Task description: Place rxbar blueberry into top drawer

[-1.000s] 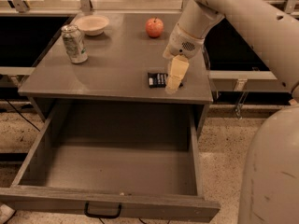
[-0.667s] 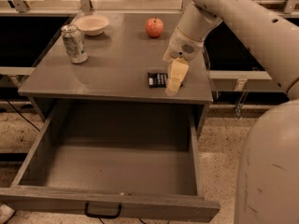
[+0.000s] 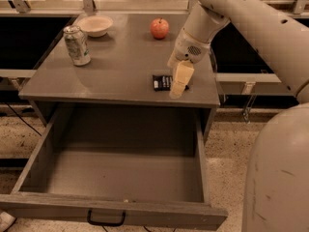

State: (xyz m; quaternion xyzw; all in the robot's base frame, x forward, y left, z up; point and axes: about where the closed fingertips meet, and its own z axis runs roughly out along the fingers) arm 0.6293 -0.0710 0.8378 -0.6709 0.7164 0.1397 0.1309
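Gripper point(image 3: 176, 92) over rxbar blueberry point(image 3: 161, 82), near table point(image 3: 116, 66) front edge.

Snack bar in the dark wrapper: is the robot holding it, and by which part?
Cannot be told: the rxbar blueberry lies flat on the cabinet top, with the gripper down over its right end, hiding any contact.

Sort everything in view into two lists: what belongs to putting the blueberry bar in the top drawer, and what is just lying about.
For the job: small flat dark-wrapped snack bar, on the grey tabletop, front right; wide grey open top drawer; beige tool, low beside the bar.

Lying about: dented metal drink can, shallow white bowl, round red apple, all farther back.
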